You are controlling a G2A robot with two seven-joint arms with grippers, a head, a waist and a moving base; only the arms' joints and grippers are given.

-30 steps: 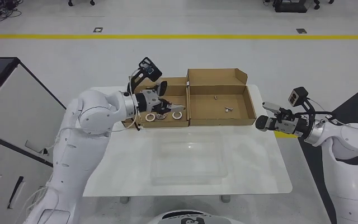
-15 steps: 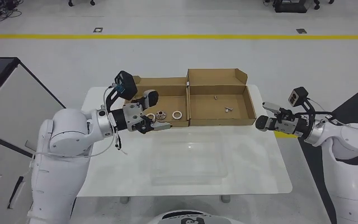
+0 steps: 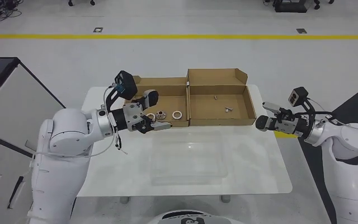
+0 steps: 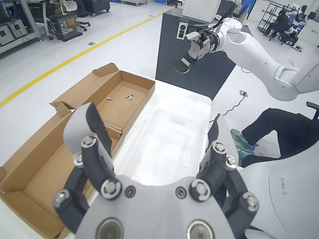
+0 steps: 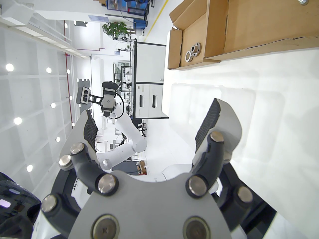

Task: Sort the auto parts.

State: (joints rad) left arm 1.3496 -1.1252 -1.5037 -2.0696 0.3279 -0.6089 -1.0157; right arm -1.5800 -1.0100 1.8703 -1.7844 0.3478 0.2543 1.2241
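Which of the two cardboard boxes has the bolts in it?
The larger box, nearer the right gripper: three small metal bolts lie on its floor. The smaller box holds round ring-shaped parts instead.

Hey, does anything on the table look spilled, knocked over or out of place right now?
Nothing stands out. The ring-shaped parts lie inside one cardboard box, the bolts inside the other box, both sitting flat side by side.

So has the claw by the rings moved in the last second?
Yes. The left claw pulled back from over the left cardboard box, toward its front-left edge.
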